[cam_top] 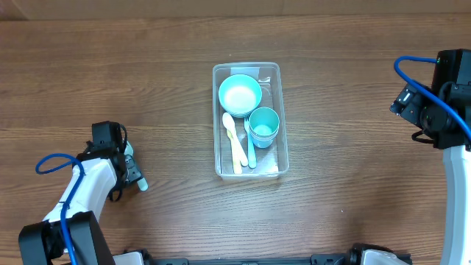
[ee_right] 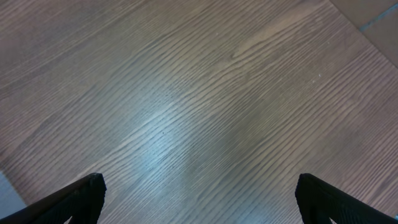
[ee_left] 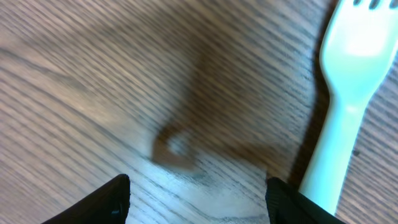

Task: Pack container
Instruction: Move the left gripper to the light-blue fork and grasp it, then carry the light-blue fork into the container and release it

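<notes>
Brown wood-grain surface [cam_top: 147, 73], with the container [cam_top: 217, 125] dead center holding a bowl [cam_top: 240, 94], cup [cam_top: 264, 125] and spoons [cam_top: 234, 143]. The left end effector [ee_left: 198, 190] is down low, fingers apart over bare wood, with a pale fork [ee_left: 348, 81] just outside one finger. The right end effector [ee_right: 199, 186] is spread wide over bare wood.

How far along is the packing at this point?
Done: a bowl, a cup, a pale spoon and a teal spoon lie in the container. In hand: nothing; the left gripper hangs open beside a white fork, not around it. The right gripper is open over the table. Left: the fork.
</notes>
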